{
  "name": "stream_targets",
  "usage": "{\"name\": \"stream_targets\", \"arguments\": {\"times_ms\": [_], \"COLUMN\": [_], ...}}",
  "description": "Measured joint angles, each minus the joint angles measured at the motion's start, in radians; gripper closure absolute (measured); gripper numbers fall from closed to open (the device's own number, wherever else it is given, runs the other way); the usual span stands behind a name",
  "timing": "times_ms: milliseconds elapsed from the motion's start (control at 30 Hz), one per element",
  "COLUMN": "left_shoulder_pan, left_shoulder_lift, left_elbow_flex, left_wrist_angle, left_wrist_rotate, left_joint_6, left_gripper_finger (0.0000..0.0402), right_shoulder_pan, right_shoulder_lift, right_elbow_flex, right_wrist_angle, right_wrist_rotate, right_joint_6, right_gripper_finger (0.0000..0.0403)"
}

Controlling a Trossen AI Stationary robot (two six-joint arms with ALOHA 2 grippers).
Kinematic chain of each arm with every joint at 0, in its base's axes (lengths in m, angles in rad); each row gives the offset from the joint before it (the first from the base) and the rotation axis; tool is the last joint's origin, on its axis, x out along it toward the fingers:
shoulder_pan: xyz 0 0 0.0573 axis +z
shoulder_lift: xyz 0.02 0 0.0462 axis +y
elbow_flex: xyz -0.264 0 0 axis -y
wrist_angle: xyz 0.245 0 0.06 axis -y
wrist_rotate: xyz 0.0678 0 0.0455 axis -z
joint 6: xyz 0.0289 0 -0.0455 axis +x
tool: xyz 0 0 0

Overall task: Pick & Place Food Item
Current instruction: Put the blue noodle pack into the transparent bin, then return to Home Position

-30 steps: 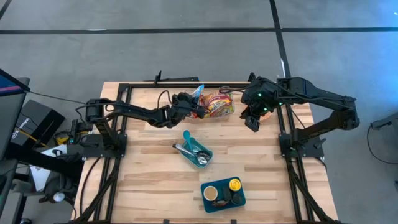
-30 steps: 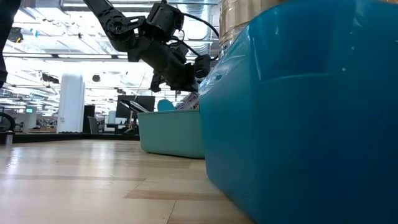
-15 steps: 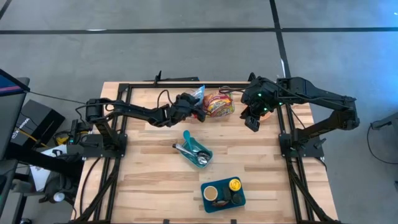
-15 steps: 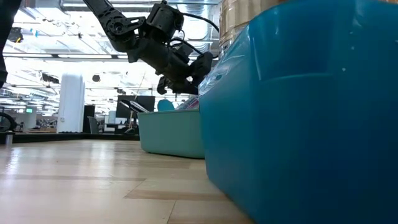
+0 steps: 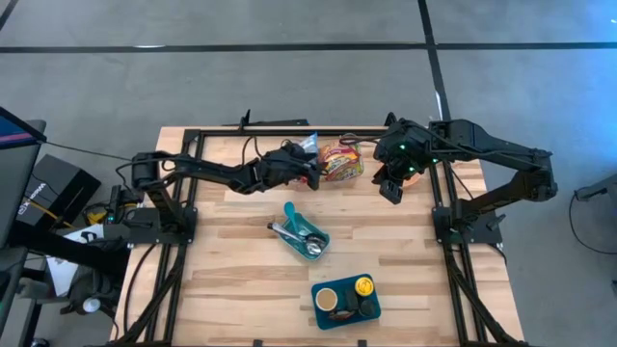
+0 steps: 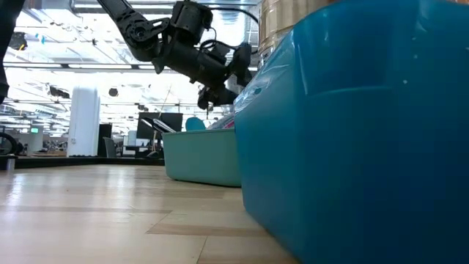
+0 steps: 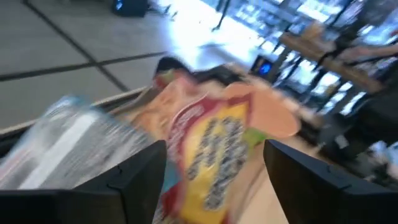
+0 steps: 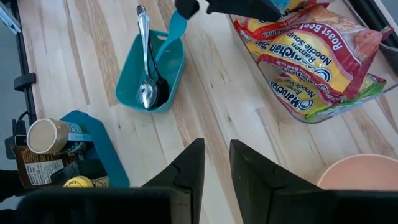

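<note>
Noodle soup packets (image 5: 337,162) (image 8: 311,56) lie piled in a clear tub (image 8: 281,107) near the table's far edge. A silver-blue packet (image 5: 307,145) (image 7: 74,137) stands up at the pile's left end. My left gripper (image 5: 312,173) (image 7: 214,186) (image 6: 227,77) is open, reaching about level from the table's left, its fingers either side of a yellow-red noodle packet (image 7: 211,149). My right gripper (image 5: 390,190) (image 8: 217,168) hangs above the table right of the tub, pointing down, with a narrow gap between its fingers and nothing in it. My left gripper stands open around the near end of the yellow-red noodle packet (image 7: 199,124), coming at it level from the table's left. The view is blurred, and I cannot tell whether either finger touches the packet.
A teal tray (image 5: 301,231) (image 8: 152,68) with spoons sits mid-table. A blue tray (image 5: 347,299) (image 6: 352,147) with a cup and small items is near the front edge. A pink bowl (image 8: 360,174) lies below the right gripper. Black frame rails (image 5: 193,193) border the table.
My left gripper has stayed at the packets' left end, but its wrist has turned and tipped up from pointing downward to nearly level. In the low view its fingers have spread apart. The silver-blue packet has settled lower; the other packets lie where they were. The right arm has kept still.
</note>
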Motion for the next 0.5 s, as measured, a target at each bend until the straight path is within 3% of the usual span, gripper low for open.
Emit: {"name": "stream_targets", "arguments": {"times_ms": [233,500], "left_shoulder_pan": [0.008,0.052], "left_shoulder_lift": [-0.06,-0.183], "left_elbow_flex": [0.0,0.0], "left_wrist_angle": [0.038,0.015], "left_wrist_rotate": [0.027,-0.019], "left_joint_6": [0.024,0.15], "left_gripper_finger": [0.0175,0.0277], "right_shoulder_pan": [0.0,0.0], "right_shoulder_lift": [0.0,0.0], "right_elbow_flex": [0.0,0.0], "right_wrist_angle": [-0.004,-0.004], "right_wrist_rotate": [0.0,0.0], "right_joint_6": [0.0,-0.001], "right_gripper_finger": [0.0332,0.0332]}}
